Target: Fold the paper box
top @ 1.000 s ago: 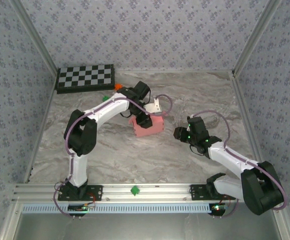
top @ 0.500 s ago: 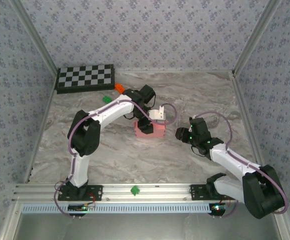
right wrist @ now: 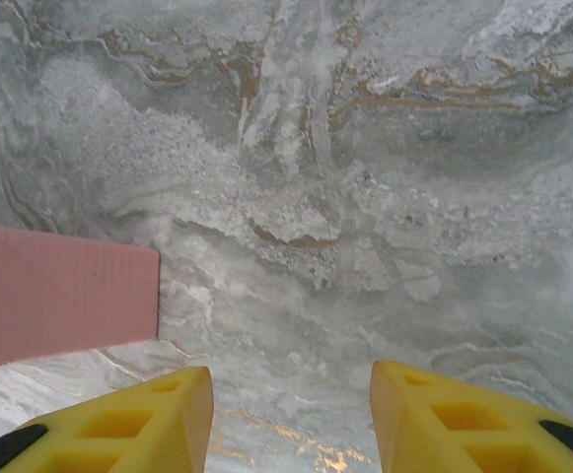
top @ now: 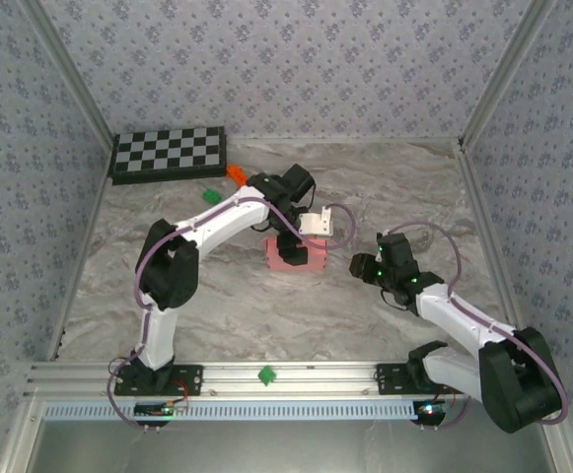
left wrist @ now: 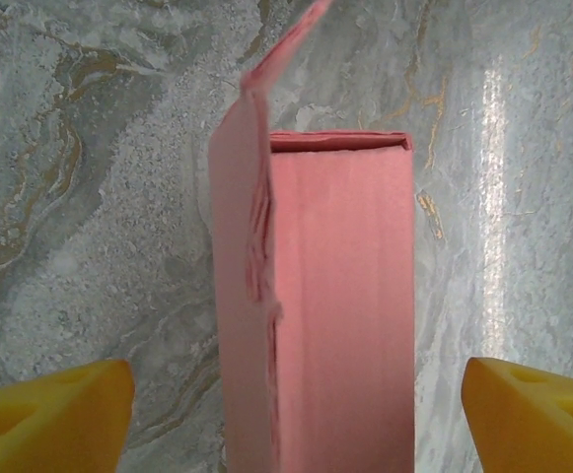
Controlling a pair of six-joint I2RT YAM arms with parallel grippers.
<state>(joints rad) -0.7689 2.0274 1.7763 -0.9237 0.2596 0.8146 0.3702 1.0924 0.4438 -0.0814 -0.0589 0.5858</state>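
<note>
The paper box (left wrist: 335, 296) lies near the middle of the marble table (top: 227, 310), one flap loose. My left gripper (left wrist: 291, 409) hangs above it, fingers spread wide either side, clear of the card. My right gripper (right wrist: 291, 419), parted and empty, sits near its right.

The paper box (left wrist: 340, 296) stands on marble table (left wrist: 89, 197). The left gripper (left wrist: 291, 419) straddles the box, its yellow fingertips (left wrist: 54, 409) spread clear of it. A flap (left wrist: 281, 49) rises from the box's far-left corner.

Legible markings: none.
The paper box (left wrist: 340, 296) shows plain pink card; the checkerboard (top: 168, 153) bears only black and white squares; the wallpaper (top: 296, 59) carries a small repeating floral print.
</note>
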